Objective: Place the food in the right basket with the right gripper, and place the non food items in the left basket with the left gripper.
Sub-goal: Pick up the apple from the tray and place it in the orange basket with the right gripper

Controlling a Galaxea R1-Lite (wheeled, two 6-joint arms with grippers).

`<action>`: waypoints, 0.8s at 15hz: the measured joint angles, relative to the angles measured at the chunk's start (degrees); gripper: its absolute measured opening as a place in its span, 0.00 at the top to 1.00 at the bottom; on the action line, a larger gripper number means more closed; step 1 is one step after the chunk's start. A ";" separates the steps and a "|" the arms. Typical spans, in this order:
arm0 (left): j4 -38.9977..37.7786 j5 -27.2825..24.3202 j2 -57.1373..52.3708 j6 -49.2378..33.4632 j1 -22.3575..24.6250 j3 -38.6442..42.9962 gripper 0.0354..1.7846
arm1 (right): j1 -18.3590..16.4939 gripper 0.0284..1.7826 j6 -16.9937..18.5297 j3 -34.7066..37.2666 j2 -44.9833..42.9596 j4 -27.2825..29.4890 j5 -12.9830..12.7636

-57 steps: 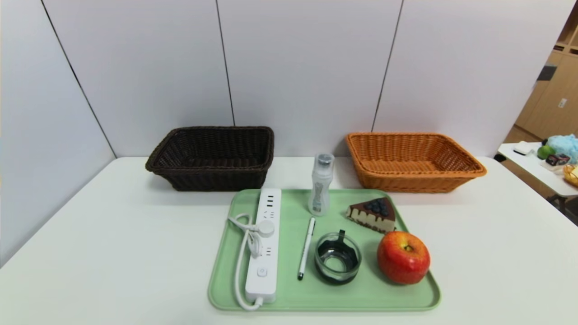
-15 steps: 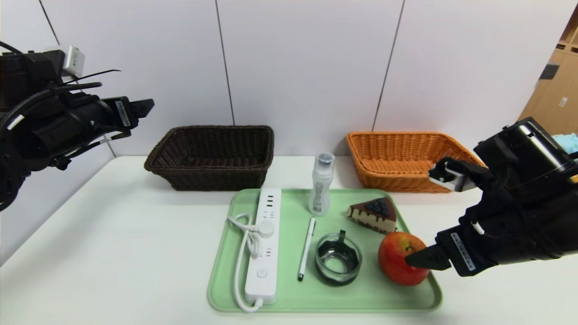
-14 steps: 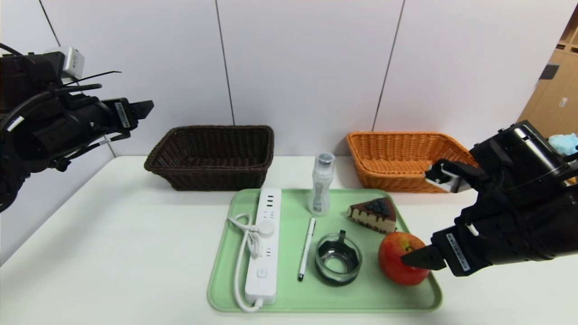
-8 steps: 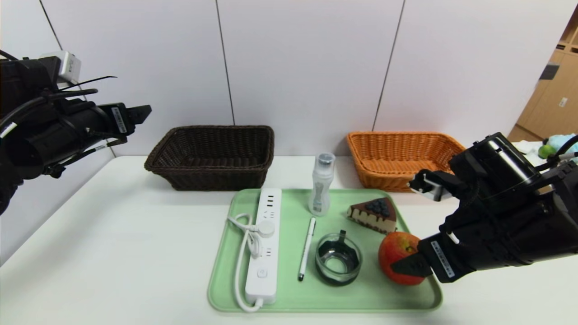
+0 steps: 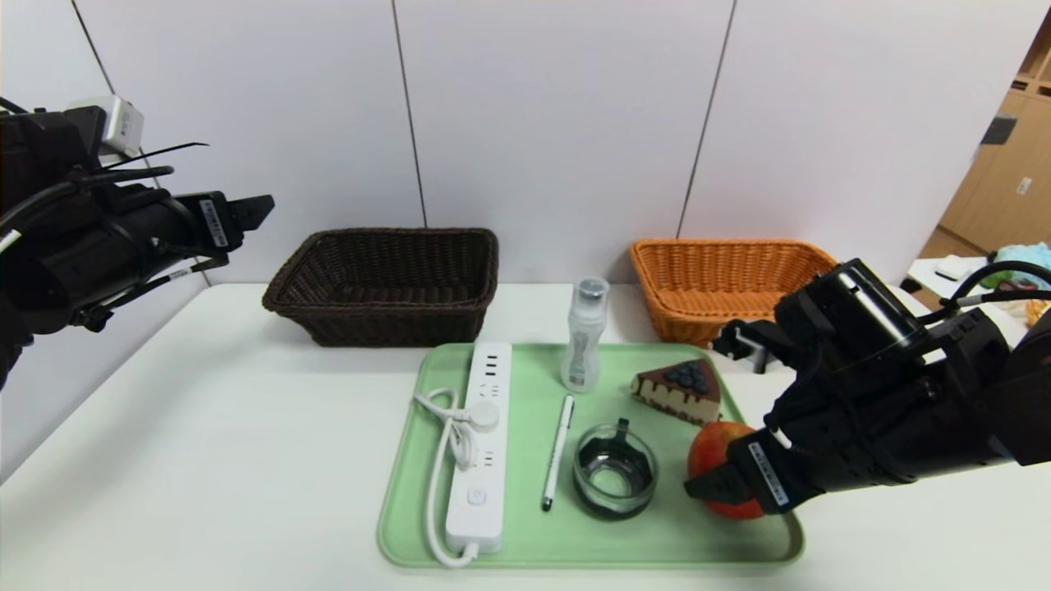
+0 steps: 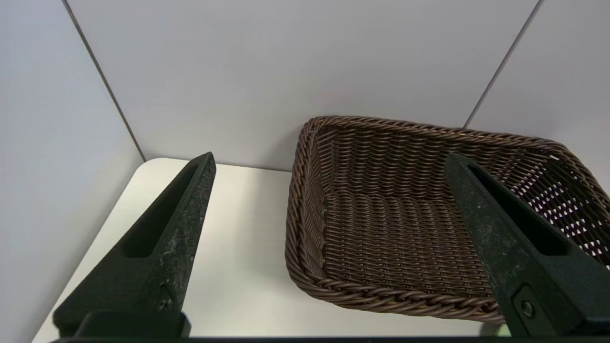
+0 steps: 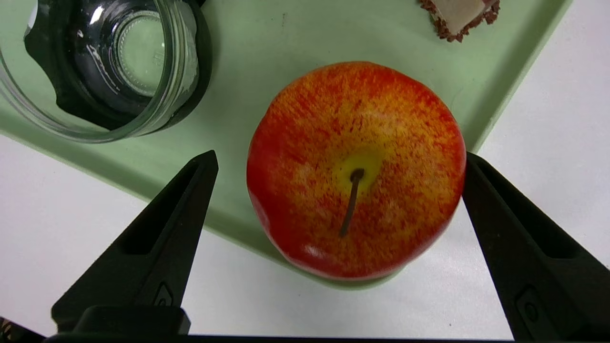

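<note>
right tool [image 7: 339, 162] gapes wide astride the apple [image 7: 355, 169]; left tool [image 6: 329, 159] wide open, empty.

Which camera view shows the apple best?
The right wrist view. There the apple is seen whole from above, stem up, on the green tray, between the open fingers of the right gripper. In the head view the gripper hides part of the apple. The left wrist view does not show it.
</note>
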 joint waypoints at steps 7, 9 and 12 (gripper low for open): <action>-0.02 0.02 -0.78 -0.01 0.00 1.34 0.06 | -0.16 0.31 -1.12 3.28 1.12 -5.34 -1.94; 0.00 -0.04 -1.00 0.00 0.00 1.45 0.06 | -0.24 0.32 -1.12 3.47 0.83 -5.07 -2.02; 0.00 -0.15 -1.24 -0.43 0.00 1.48 0.06 | -0.29 0.32 -1.76 3.06 -0.80 -4.92 -2.85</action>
